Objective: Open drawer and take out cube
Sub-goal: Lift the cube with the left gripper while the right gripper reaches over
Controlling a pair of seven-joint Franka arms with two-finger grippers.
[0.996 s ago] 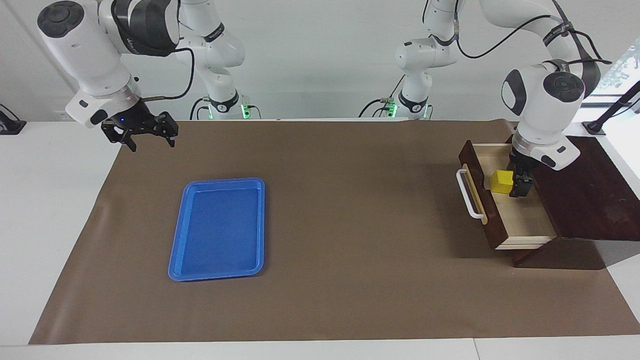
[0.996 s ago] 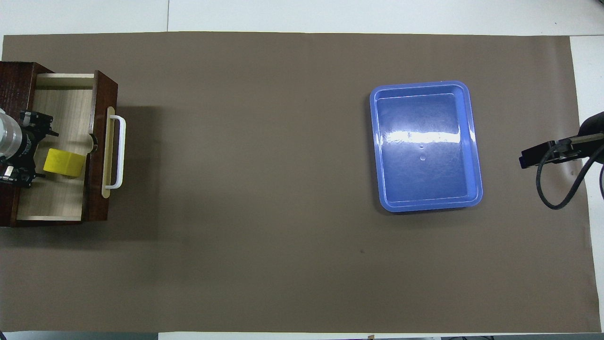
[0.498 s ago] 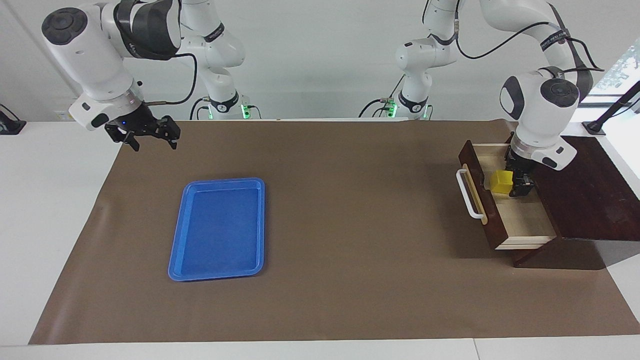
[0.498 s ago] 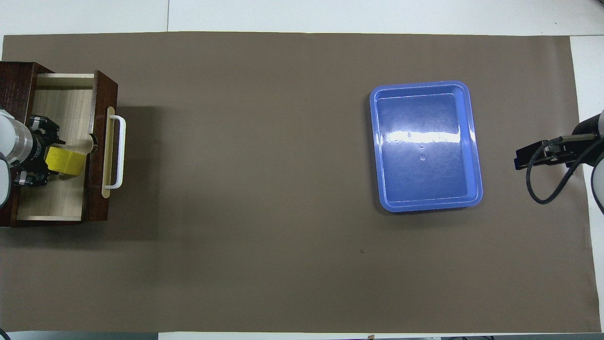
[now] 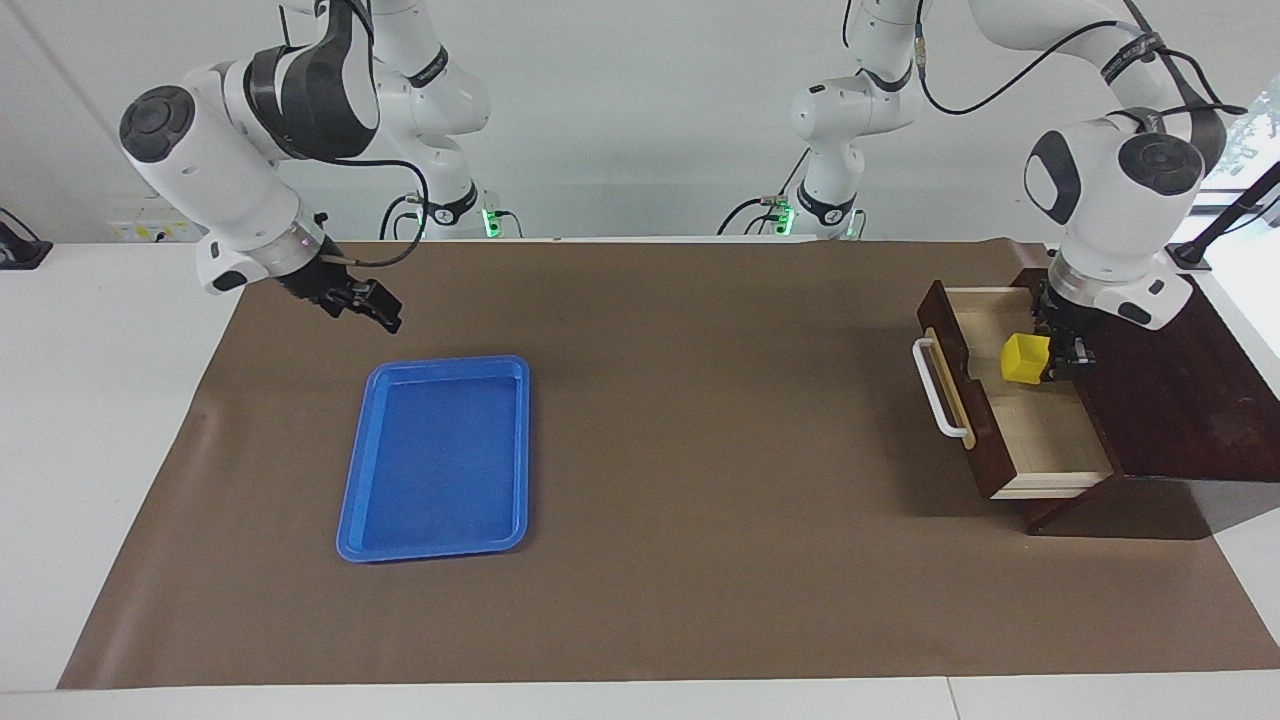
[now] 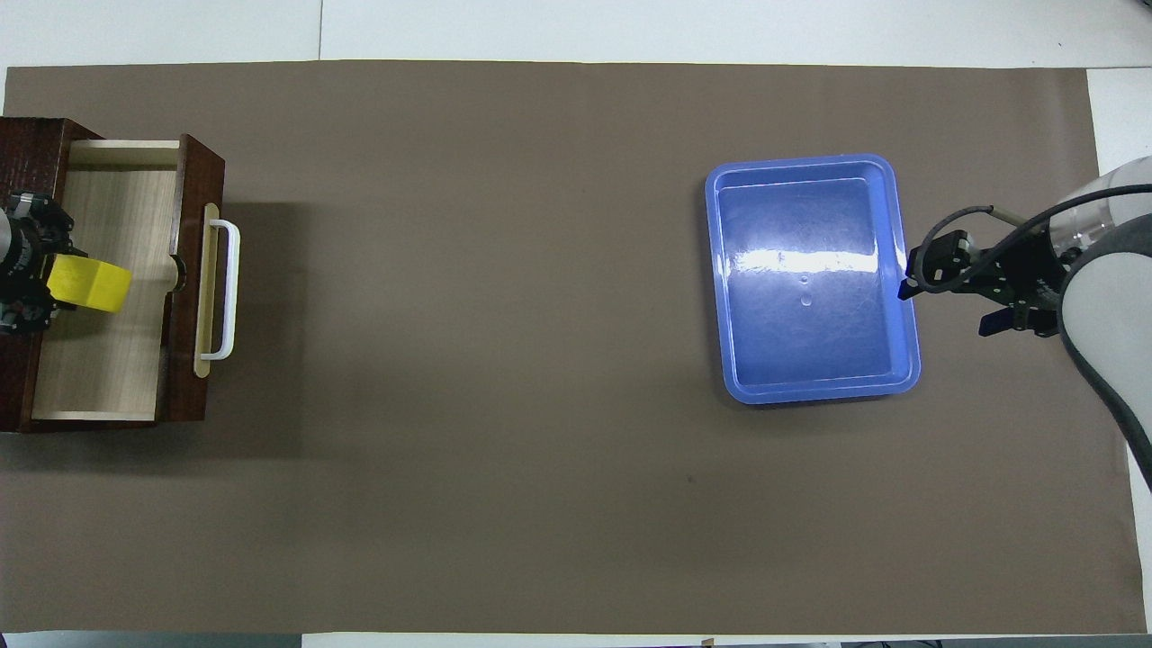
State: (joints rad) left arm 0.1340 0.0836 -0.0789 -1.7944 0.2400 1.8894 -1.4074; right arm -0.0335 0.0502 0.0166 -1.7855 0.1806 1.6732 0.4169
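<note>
The dark wooden drawer [image 5: 1045, 440] stands pulled out of its box, its pale inside [image 6: 108, 360] showing and its white bar handle [image 5: 935, 388] toward the table's middle. My left gripper [image 5: 1042, 364] is shut on the small yellow cube [image 5: 1025, 359] and holds it up over the open drawer; the cube [image 6: 88, 283] also shows in the overhead view. My right gripper [image 5: 372, 308] is open and empty, in the air by the blue tray's edge [image 6: 945, 304].
The flat blue tray [image 5: 440, 362] lies on the brown mat toward the right arm's end of the table. The dark wooden box [image 5: 1180, 400] stands at the left arm's end, at the mat's edge.
My left gripper has lifted the yellow cube up from the drawer's floor. My right gripper has swung in from the mat's edge to the blue tray.
</note>
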